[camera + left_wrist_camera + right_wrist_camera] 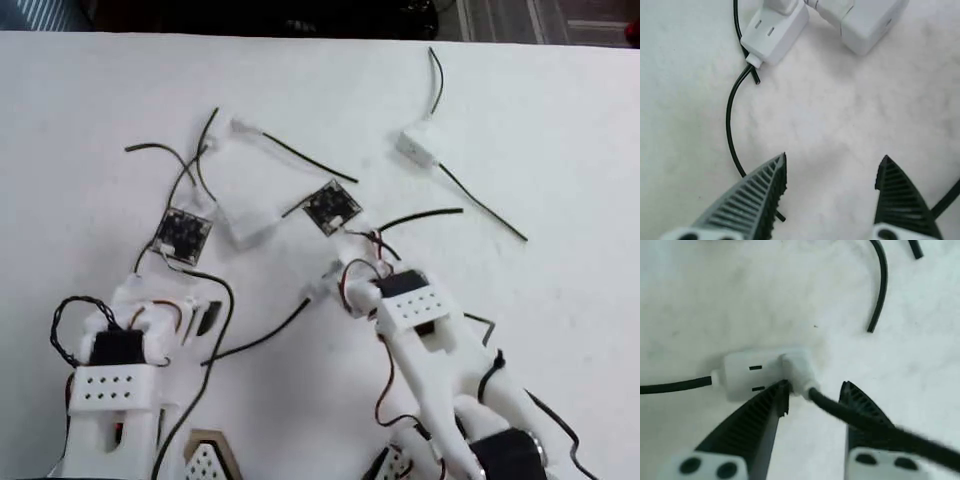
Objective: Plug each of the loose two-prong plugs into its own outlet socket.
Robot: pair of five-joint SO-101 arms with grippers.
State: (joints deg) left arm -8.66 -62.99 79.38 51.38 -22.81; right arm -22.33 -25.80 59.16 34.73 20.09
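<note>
Where the high view looks down, we find the left arm (115, 375) at the lower left of the frame and the right arm (430, 330) at the lower centre, both over a white table (80, 90). A loose socket (418, 145) with black leads lies at the upper right, well apart from both arms. The left arm's black square camera board sits left of centre.

In the left wrist view, we see the left gripper (834, 159) released, its jaws wide apart over bare table. A near socket (775, 32) with two slots lies at the upper left of the frame. A black cable (730, 125) curves from it down toward one finger. A white block (870, 22) lies just beside it at the top.

In the right wrist view, the right gripper (815, 386) is unclenched, its jaws either side of the cable end of the plug (797, 370). One fingertip (780, 392) touches the plug; the other stands apart. The plug lies at frame centre, touching a slotted socket (742, 375) to its left.
</note>
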